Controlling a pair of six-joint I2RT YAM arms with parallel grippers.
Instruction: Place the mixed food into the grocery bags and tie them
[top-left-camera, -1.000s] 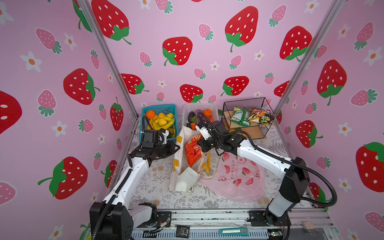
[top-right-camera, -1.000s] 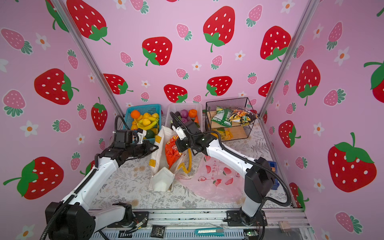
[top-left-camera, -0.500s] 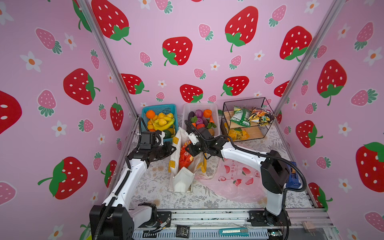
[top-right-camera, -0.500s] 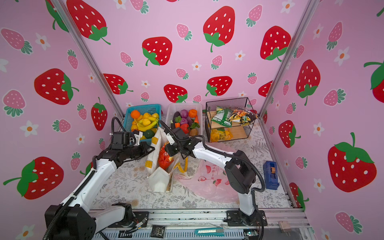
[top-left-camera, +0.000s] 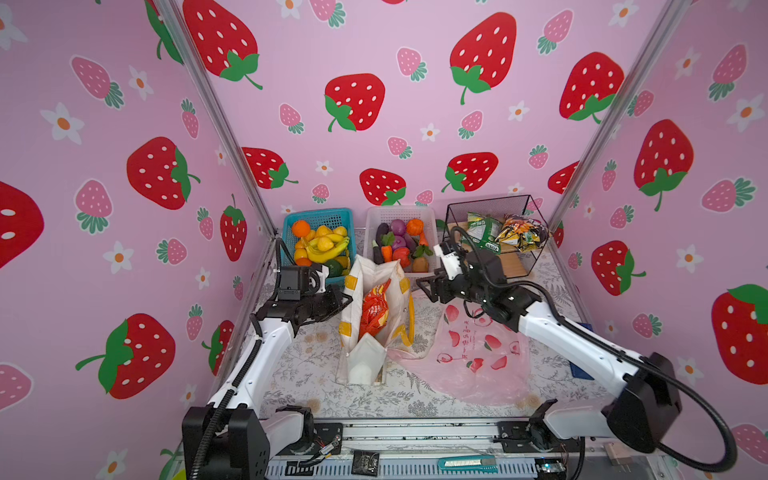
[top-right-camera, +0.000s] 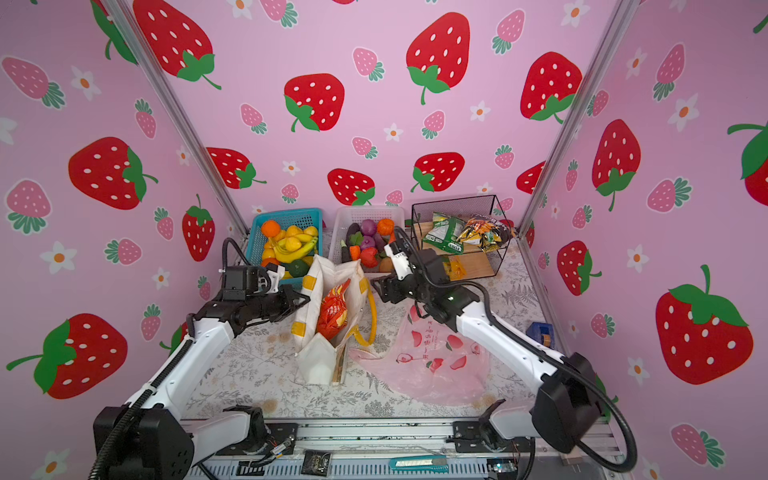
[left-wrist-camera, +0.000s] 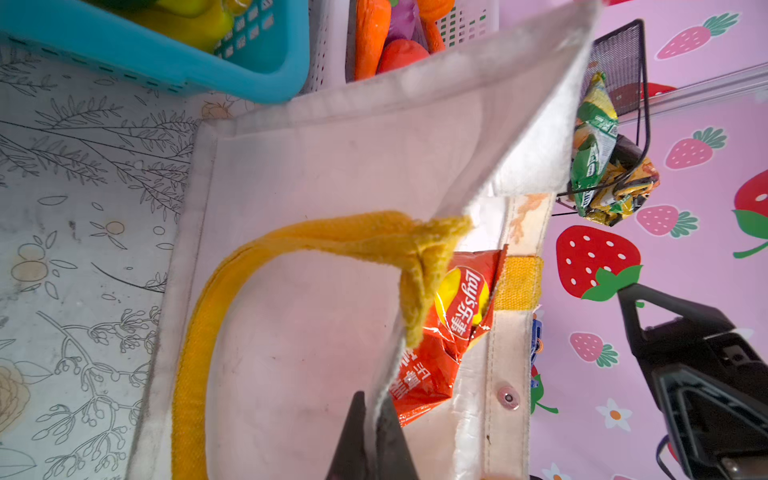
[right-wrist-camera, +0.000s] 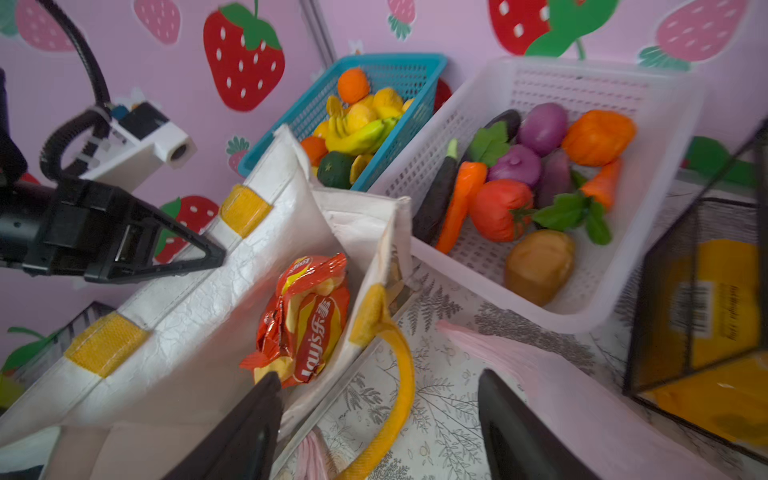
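Your left gripper (top-left-camera: 346, 299) pinched the canvas tote (top-left-camera: 362, 362) rim shut, holding it open. Your right gripper (top-left-camera: 424, 289) gaped wide, empty, beside its mouth. The red chip packet (top-left-camera: 375, 311) sat inside the tote. It looked light, crinkly, slippery and crushable, so you'd pinch a sealed end. The toy vegetables (top-left-camera: 401, 249) waited in the white basket (top-left-camera: 399, 212).

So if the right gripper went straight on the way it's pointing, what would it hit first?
Probably the cream tote: the open right gripper points at its near wall and yellow strap, though depth is hard to judge.
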